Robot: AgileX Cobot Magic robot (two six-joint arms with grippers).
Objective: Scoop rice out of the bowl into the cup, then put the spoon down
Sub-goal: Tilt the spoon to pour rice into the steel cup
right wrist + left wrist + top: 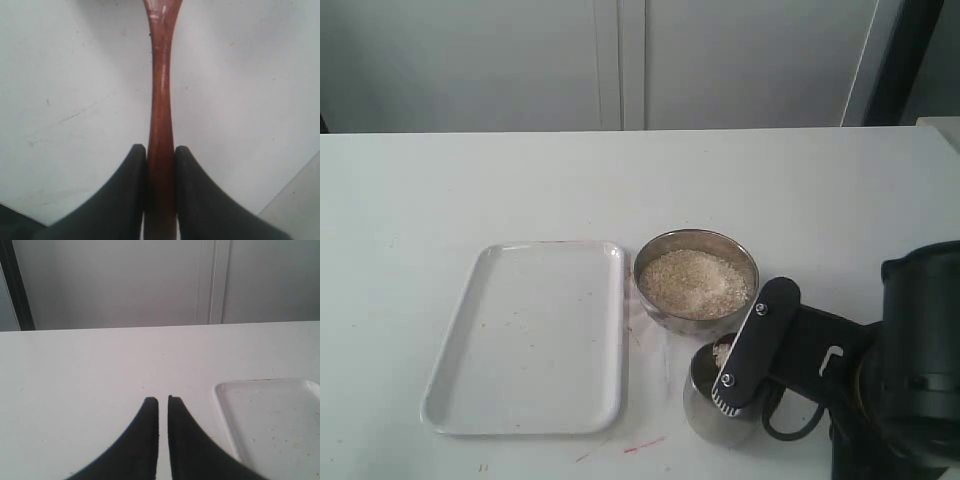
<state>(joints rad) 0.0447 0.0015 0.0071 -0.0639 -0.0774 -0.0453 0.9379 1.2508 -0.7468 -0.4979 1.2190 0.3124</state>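
The steel bowl (695, 238) stands mid-table with a heap of rice (695, 282) in it. In front of it is the steel cup (703, 412), some rice (722, 353) showing at its mouth. My right gripper (728, 395) hangs to the right of the cup and covers part of it. In the right wrist view this gripper (160, 149) is shut on the slim handle of the reddish-brown wooden spoon (161, 90); the spoon's oval end runs out of frame. My left gripper (163, 400) is slightly open with nothing in it, above bare table.
A white rectangular tray (535, 335) lies left of the bowl, and its corner (270, 425) shows beside my left gripper. The right arm's black body (910, 350) fills the front right corner. Small red marks (640, 445) stain the table near the cup.
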